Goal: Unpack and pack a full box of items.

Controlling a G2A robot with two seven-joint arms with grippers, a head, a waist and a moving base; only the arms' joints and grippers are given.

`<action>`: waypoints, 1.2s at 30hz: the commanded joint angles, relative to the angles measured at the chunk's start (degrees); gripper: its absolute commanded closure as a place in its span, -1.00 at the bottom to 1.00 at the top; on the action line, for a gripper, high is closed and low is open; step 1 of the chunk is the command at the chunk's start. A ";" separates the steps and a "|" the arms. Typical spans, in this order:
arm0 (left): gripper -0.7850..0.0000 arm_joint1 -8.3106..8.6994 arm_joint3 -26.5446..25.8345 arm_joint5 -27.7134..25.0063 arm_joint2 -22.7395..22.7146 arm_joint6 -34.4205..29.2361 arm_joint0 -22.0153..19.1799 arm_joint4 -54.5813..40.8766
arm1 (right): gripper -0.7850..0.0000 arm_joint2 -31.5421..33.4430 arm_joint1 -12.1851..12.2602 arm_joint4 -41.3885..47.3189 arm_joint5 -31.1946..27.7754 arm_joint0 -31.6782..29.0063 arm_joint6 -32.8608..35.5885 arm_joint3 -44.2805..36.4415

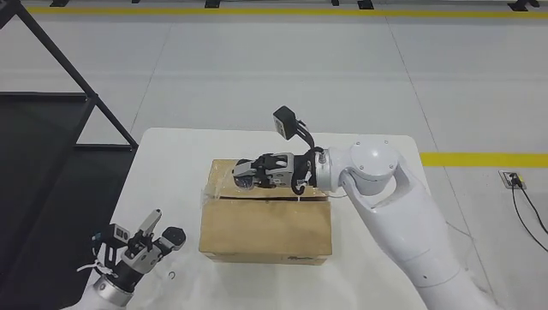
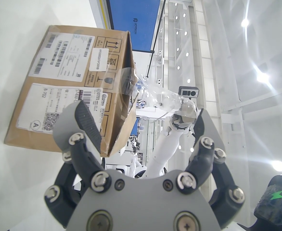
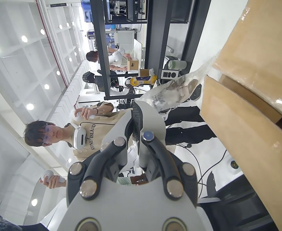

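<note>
Left wrist view: left gripper spread wide, holding nothing, short of the box on the table. Right gripper at the box's far edge, pinched on clear tape; contents hidden.

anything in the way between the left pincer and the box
Nothing visible does. Only bare table lies between the open left pincer and the box. The right pincer is over the box's far top edge, shut on a strip of clear tape, away from that path.
</note>
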 commanded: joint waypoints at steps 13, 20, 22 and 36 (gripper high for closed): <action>-1.00 0.06 0.03 0.49 1.04 0.07 -0.77 0.91 | 1.00 2.84 1.73 -1.43 2.30 -3.23 0.22 -4.50; -1.00 0.11 -0.09 0.56 1.11 0.06 -0.70 1.08 | 1.00 3.44 2.36 -2.00 3.50 -3.81 0.11 -4.56; -1.00 0.13 -0.11 0.49 1.06 0.09 -0.61 1.16 | 1.00 3.32 2.55 -2.40 4.42 -3.70 0.69 -4.22; -1.00 0.24 -1.62 0.75 0.84 0.46 -0.35 1.60 | 1.00 3.02 3.71 -4.16 6.68 -4.01 1.87 -3.49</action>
